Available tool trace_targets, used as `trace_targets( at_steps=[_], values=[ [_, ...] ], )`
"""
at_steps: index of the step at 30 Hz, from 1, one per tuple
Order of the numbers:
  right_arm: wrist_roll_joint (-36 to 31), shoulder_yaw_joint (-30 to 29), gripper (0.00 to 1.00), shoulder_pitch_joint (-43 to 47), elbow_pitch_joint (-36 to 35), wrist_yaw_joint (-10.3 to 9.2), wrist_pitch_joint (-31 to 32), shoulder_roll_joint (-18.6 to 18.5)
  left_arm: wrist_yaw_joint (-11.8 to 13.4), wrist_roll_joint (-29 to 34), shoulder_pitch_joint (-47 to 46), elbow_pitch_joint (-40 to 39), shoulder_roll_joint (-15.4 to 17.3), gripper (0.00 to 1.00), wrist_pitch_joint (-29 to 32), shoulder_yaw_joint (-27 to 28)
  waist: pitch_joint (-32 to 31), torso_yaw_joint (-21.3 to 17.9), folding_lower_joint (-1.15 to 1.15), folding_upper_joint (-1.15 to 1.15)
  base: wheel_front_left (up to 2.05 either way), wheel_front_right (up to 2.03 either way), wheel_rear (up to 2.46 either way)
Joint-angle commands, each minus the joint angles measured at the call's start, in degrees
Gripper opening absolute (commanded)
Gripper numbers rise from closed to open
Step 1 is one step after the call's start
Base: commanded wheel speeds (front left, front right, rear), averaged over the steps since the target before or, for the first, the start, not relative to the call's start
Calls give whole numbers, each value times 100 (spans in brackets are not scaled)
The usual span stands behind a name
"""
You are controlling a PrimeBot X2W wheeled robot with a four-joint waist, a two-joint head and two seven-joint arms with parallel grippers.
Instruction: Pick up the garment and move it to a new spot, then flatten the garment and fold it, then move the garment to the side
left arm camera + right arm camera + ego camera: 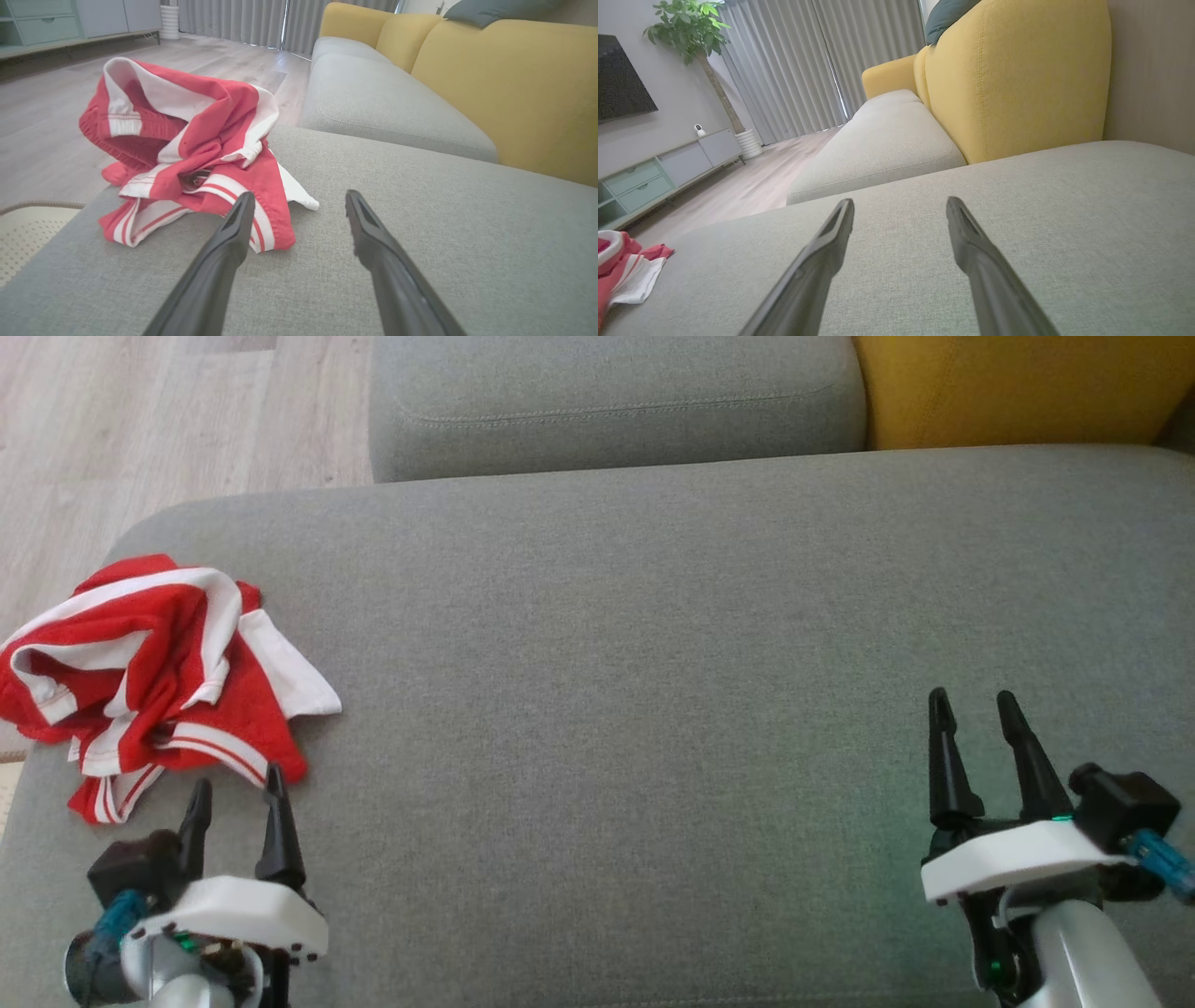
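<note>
Red-and-white garment [159, 663] sits bunched at the sofa cushion's [607, 663] edge just beyond my left gripper [237, 777], spread and empty like my right gripper [973, 695]; a shallow pinch could shove it onto the floor [140, 429].

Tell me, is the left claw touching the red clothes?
Cannot tell. In the head view, one finger of the left gripper overlaps the garment, but it may be hovering above it.

A home living room is indicated. A sofa [653, 663] with grey seat cushions and yellow back cushions [1017, 79] is seen on a pale wood-look floor [46, 116]. Full-length grey curtains [784, 65], a potted tree [689, 23], a dark screen [621, 79] mounted on the wall and a low cabinet [654, 172] with pale green drawers are shown beyond it.
</note>
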Motion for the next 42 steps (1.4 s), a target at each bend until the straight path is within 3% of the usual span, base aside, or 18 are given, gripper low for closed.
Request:
trace_targets(
  at_steps=[1, 18, 42],
  values=[
    [-241, 134, 100, -294, -165, 38, -92, -7, 54, 234, -340, -161, 133, 100, -115, 121, -9, -9, 0, 0, 0, 0, 0],
    [-1426, 21, 100, -258, -62, 44, -379, 79, 197, 1382, -350, -47, 179, 100, -400, 50, -71, -39, 0, 0, 0, 0, 0],
    [-1525, -276, 100, -252, 204, 44, -384, 143, 17, 1187, -377, 138, 75, 100, -405, 225, -107, -7, 0, 0, 0, 0, 0]
  ],
)
